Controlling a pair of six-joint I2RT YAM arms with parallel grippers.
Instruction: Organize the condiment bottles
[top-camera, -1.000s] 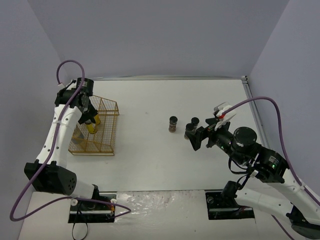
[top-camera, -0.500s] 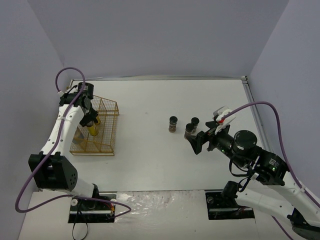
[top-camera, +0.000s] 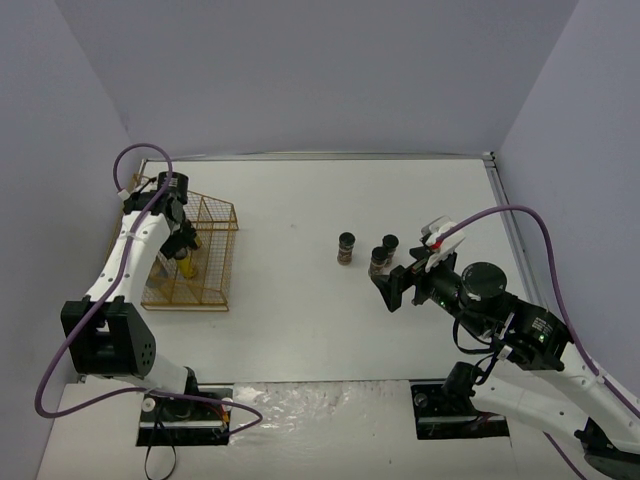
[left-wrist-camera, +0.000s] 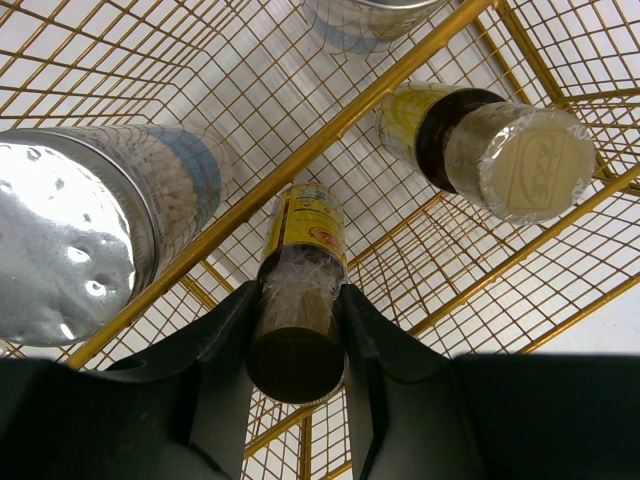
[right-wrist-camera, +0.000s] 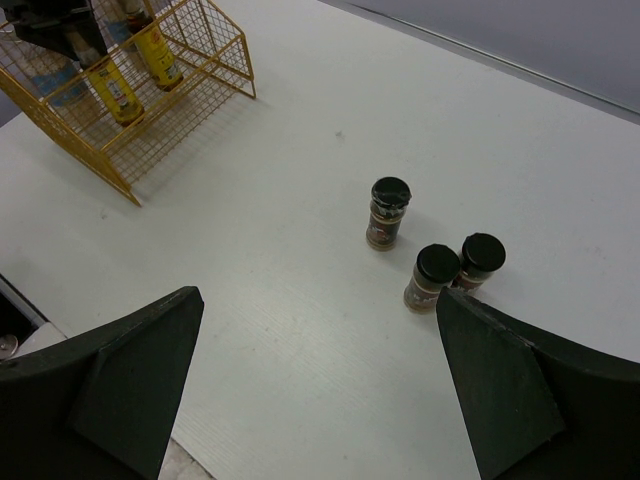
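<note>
Seven condiment bottles show in all. Three small dark jars with black caps stand on the open tabletop right of its middle: a single jar (top-camera: 346, 247) on its own, and to its right a pair, the nearer jar (top-camera: 379, 260) and the farther jar (top-camera: 390, 243), just beside each other. The other four are inside the gold wire rack (top-camera: 212, 262) by the tabletop's left edge. Two are wider white bottles with silver caps, one (left-wrist-camera: 90, 230) beside the left gripper and one (left-wrist-camera: 368, 12) at the top edge of the left wrist view. The other two are slim and yellow-filled, namely the gripped bottle (left-wrist-camera: 305, 225) and a sealed-cap bottle (left-wrist-camera: 500, 160) apart from it.

The tabletop (top-camera: 300, 200) is plain white, enclosed by pale grey-lilac walls (top-camera: 300, 80) at the back and on both sides.

The left arm rises along the left edge and bends over the rack, and the left gripper (left-wrist-camera: 296, 310) points down into it, fingers clamped on the neck of the gripped bottle. Whether that bottle rests on the rack floor cannot be told. The right arm stretches from the near right corner toward the middle. The right gripper (right-wrist-camera: 317, 310) hangs above the table on the near side of the pair, jaws spread wide and holding nothing.
</note>
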